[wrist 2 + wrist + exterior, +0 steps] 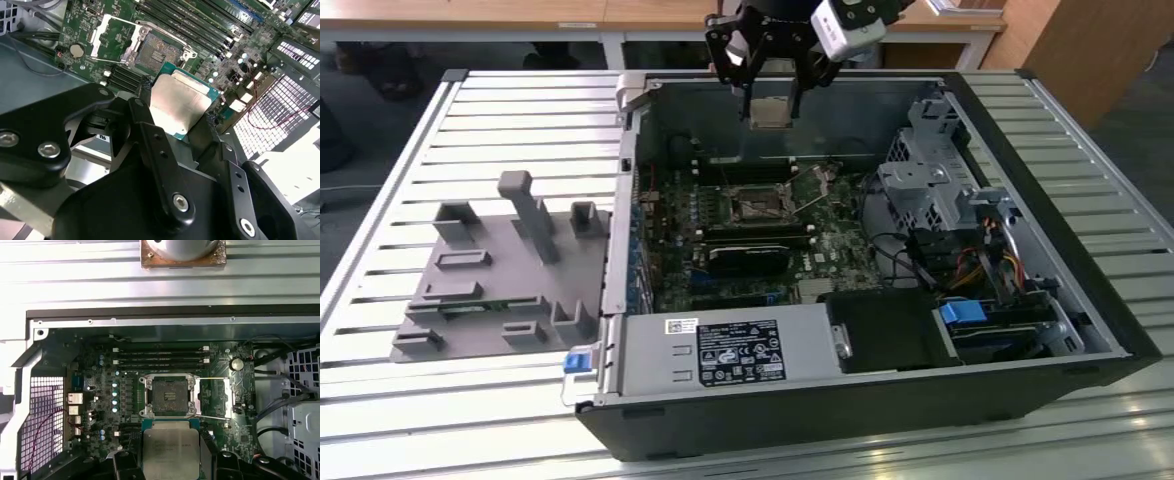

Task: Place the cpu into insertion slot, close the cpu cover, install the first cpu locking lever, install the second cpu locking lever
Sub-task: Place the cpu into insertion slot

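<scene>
Cpu (771, 112): pinched flat in claw (172, 462), high over open computer case (854, 425), not yet at bare insertion slot (167, 396); cpu cover (199, 400) swung open. Step: placement, apparently early; needs square alignment, level lowering

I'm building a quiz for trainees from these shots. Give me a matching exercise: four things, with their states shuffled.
1 cpu
2 insertion slot
3 cpu cover
4 grey fixture

A empty
B flipped open beside the slot
C on the table outside the case
D held by the gripper

Pairs: 1-D, 2-A, 3-B, 4-C
</scene>
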Controlling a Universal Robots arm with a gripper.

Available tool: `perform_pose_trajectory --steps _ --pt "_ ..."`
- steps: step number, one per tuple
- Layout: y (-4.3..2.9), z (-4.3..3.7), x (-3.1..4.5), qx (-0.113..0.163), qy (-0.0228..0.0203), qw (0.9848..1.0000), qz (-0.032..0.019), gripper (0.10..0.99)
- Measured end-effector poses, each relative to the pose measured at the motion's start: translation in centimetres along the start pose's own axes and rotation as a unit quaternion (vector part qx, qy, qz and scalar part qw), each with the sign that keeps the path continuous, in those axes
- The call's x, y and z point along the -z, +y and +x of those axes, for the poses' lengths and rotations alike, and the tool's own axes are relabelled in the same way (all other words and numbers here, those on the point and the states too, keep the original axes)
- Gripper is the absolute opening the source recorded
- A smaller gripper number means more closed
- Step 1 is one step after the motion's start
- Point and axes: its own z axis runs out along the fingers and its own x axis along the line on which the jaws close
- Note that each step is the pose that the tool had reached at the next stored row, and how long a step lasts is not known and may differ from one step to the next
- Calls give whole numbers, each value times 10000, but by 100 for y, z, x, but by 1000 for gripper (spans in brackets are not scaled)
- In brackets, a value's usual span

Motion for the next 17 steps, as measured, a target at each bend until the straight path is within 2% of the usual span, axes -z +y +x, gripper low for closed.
perform_pose_trajectory --steps 4,8,14,17 --pt "0 0 -2 -243 -22 9997 -4 541" --pt "0 0 -4 -557 -50 9984 -10 541" --pt "-1 0 -6 -998 -90 9950 -11 541" --pt "0 0 -8 -1210 -110 9926 -12 541"
